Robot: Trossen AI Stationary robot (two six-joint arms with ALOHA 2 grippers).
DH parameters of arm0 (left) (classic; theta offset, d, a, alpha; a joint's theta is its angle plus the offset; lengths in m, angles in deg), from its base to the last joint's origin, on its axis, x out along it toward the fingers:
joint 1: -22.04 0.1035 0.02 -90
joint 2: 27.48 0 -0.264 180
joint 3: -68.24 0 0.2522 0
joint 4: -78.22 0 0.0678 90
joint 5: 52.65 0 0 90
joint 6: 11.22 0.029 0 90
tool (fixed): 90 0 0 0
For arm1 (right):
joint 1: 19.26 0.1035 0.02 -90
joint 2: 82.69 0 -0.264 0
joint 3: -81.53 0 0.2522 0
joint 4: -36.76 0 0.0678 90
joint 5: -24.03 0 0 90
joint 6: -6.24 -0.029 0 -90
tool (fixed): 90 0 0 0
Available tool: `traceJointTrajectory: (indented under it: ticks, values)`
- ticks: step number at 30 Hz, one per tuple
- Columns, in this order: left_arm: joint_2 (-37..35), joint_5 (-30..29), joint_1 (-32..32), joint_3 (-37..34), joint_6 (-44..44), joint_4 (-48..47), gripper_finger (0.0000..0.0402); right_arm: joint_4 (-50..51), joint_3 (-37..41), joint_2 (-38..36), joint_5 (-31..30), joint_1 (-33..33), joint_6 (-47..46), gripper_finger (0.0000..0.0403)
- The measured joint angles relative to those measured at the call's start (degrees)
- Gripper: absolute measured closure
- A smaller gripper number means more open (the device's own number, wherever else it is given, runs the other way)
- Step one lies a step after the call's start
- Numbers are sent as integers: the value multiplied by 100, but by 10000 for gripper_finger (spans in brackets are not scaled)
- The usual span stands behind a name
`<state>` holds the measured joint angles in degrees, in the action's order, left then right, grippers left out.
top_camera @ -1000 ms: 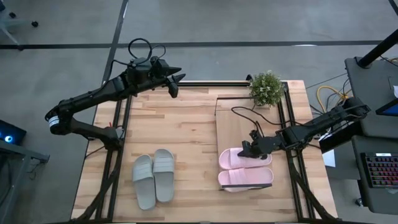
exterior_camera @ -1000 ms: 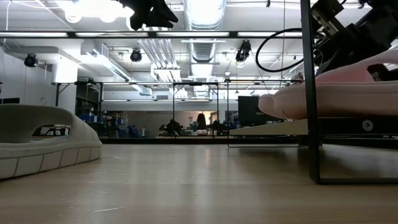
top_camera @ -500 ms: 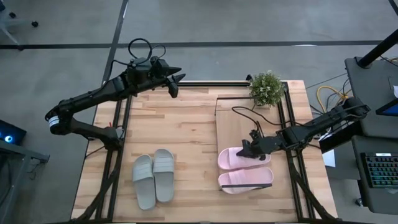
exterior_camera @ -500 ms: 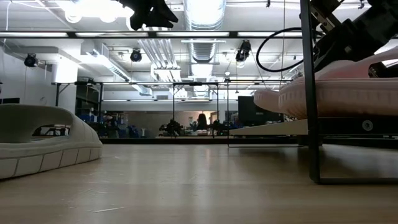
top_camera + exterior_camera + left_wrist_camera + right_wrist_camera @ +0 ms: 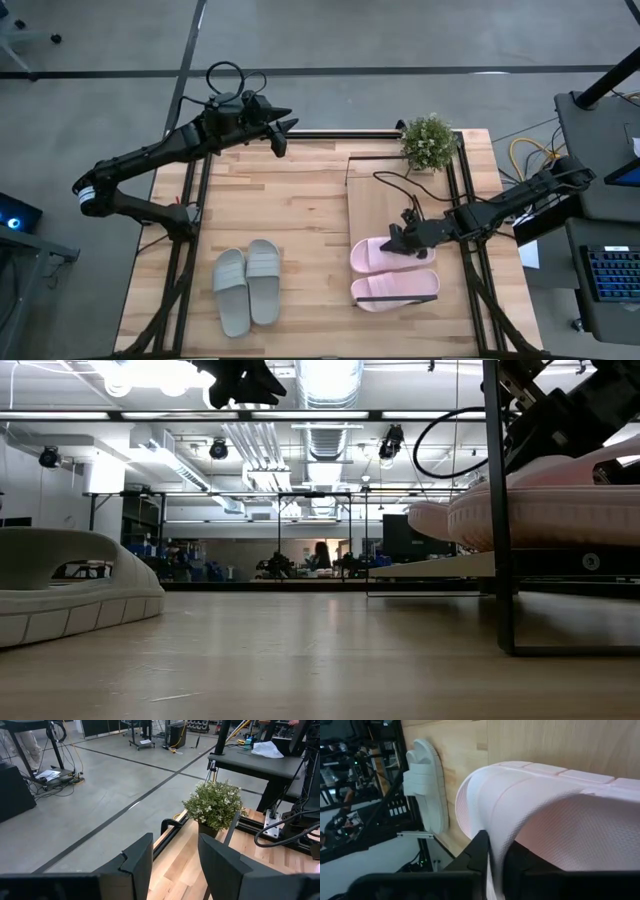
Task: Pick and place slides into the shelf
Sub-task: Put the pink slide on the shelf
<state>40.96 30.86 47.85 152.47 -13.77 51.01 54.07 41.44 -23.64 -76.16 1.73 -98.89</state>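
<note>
Counter-top shelf (image 5: 380, 205), centre-right: right hand (image 5: 397, 240) is settling the pink slide (image 5: 392, 255) there, still gripping its strap.

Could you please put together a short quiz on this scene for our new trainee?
1. True or false: both pink slides lie on the shelf.
2. Which gripper pinches a pink slide's strap? A) left gripper B) right gripper
3. Fill in: the grey-green slides lie on the ____, not on the shelf.

Key: 1 true. 2 B; its jaws are shut on the strap, while the left gripper hangs open over the table's far edge. 3 table.
</note>
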Motion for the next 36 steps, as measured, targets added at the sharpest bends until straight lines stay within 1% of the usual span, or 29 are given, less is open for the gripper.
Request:
traceJointTrajectory:
  ticks: [5,15,20,24,28,30,32,36]
  values:
    - [0,0,0,0,0,0,260,8,2,0,160,0,11,343]
    - [0,1,1,0,1,2,260,55,-39,-48,117,0,60,225]
    - [0,1,2,0,-1,0,260,74,-126,-187,28,0,393,185]
    - [0,1,-1,0,0,0,260,88,-233,-395,-433,0,891,173]
    - [0,1,0,0,1,-1,260,88,-541,-693,-1026,0,1815,178]
    - [0,3,0,0,1,-2,260,186,-730,-838,-1185,-1,2177,183]
    - [0,3,0,0,1,0,260,556,-918,-909,-1186,3,2236,188]
    - [0,8,-1,0,1,-2,260,1801,-1137,-891,-937,158,1763,200]
